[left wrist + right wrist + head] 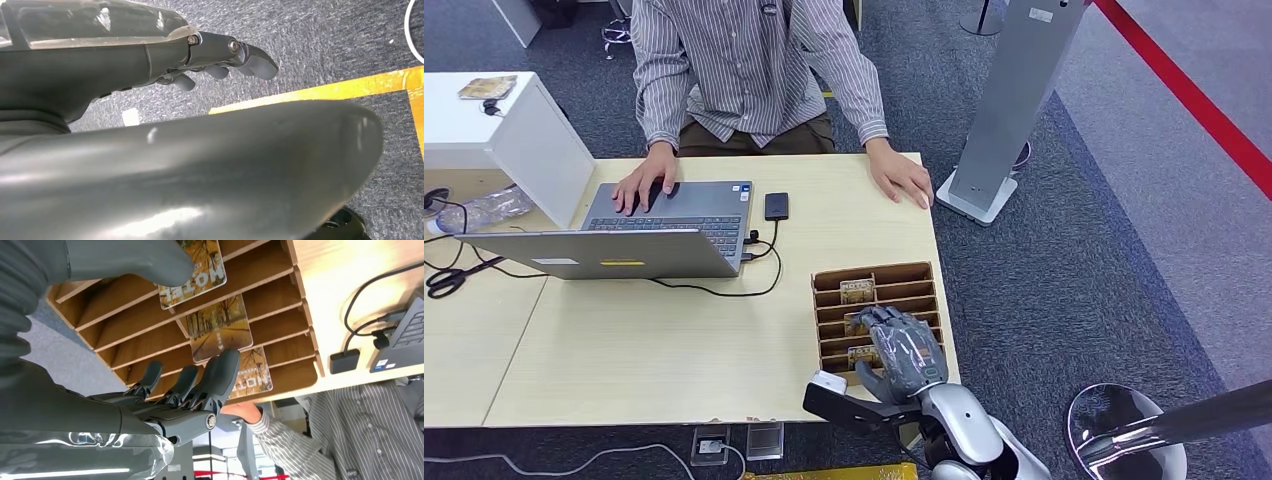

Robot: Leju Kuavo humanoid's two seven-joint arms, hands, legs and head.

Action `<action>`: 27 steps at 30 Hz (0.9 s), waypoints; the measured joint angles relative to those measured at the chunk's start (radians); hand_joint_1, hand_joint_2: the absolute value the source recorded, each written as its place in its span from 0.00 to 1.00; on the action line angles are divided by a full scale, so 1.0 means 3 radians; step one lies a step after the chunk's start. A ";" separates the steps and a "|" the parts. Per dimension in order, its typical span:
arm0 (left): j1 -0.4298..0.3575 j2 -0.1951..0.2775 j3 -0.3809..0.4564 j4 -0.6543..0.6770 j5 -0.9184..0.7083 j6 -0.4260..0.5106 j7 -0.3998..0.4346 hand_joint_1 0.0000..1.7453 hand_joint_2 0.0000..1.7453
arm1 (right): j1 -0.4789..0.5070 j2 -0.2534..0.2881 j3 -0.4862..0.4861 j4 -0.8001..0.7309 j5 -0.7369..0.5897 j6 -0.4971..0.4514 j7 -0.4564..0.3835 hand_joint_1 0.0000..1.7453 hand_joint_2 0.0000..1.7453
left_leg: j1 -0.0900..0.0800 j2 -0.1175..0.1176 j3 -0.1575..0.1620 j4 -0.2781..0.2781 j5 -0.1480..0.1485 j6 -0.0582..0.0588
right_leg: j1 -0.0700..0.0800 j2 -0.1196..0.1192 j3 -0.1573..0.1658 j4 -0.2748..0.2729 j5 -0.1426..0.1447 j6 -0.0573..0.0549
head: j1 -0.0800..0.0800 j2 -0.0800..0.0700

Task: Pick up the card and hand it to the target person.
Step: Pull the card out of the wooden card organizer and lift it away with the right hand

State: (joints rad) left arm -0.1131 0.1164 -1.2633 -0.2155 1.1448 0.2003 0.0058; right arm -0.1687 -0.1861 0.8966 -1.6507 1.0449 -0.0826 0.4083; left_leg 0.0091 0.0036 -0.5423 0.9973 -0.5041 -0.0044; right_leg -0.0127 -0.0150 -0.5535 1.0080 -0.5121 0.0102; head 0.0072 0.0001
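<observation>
A wooden slotted rack [921, 276] stands at the table's right front corner with three picture cards in it. My right hand [904, 350] hovers over the rack's middle, fingers spread. In the right wrist view the middle card [220, 327] lies between the thumb [145, 262] and the darker fingers [220, 375], one fingertip at its edge; nothing is gripped. The nearest card [192, 270] sits partly under the thumb, the farthest card [255, 372] beyond the fingers. The person [754, 70] sits across the table, one hand [902, 180] flat on it. My left hand [225, 62] hangs over the carpet, holding nothing.
An open laptop [654, 225] with a cable and a small black device [776, 206] lies left of the rack. A white box [504, 130] and scissors [444, 280] are at the far left. A grey stand [1014, 100] rises right of the table [674, 340].
</observation>
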 joint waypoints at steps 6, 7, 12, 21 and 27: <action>0.0000 0.0000 0.0000 0.0000 -0.0004 0.0000 -0.0003 0.00 0.00 | 0.0000 0.0004 0.0015 0.0095 -0.0047 -0.0012 -0.0042 0.43 1.00 | 0.0000 0.0000 0.0000 0.0000 0.0000 0.0000 | 0.0000 0.0000 0.0000 0.0000 0.0000 0.0000 | -0.0001 0.0000; 0.0000 0.0000 0.0000 0.0000 -0.0005 0.0000 -0.0004 0.00 0.00 | 0.0000 0.0005 0.0016 0.0109 -0.0053 -0.0013 -0.0048 0.43 1.00 | 0.0000 0.0000 0.0000 0.0000 0.0000 0.0000 | 0.0000 0.0000 0.0000 0.0000 0.0000 0.0000 | -0.0001 0.0000; -0.0001 0.0000 0.0000 0.0000 -0.0006 -0.0002 -0.0007 0.00 0.00 | 0.0000 0.0010 0.0019 0.0173 -0.0062 -0.0013 -0.0059 0.43 1.00 | 0.0000 0.0000 0.0000 0.0000 0.0000 0.0000 | 0.0000 0.0000 0.0000 0.0000 0.0000 0.0000 | 0.0000 0.0000; -0.0001 0.0000 0.0001 0.0000 -0.0006 -0.0009 -0.0022 0.00 0.00 | -0.0013 0.0045 0.0021 0.0286 -0.0067 -0.0014 -0.0078 0.47 1.00 | 0.0000 0.0000 -0.0001 0.0000 0.0000 0.0000 | 0.0000 0.0000 0.0000 0.0000 0.0000 0.0000 | 0.0000 0.0000; -0.0001 0.0000 0.0001 0.0000 -0.0006 -0.0009 -0.0022 0.00 0.00 | -0.0028 0.0062 0.0021 0.0336 -0.0066 -0.0030 -0.0088 0.54 1.00 | 0.0000 0.0000 0.0000 0.0000 0.0000 0.0000 | 0.0000 0.0000 0.0000 0.0000 0.0000 0.0000 | 0.0000 0.0000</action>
State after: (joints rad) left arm -0.1133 0.1163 -1.2632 -0.2155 1.1429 0.1976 -0.0008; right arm -0.1770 -0.1676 0.9030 -1.5499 1.0250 -0.0915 0.3818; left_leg 0.0091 0.0036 -0.5423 0.9973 -0.5041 -0.0044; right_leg -0.0127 -0.0151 -0.5534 1.0080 -0.5121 0.0102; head 0.0072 0.0002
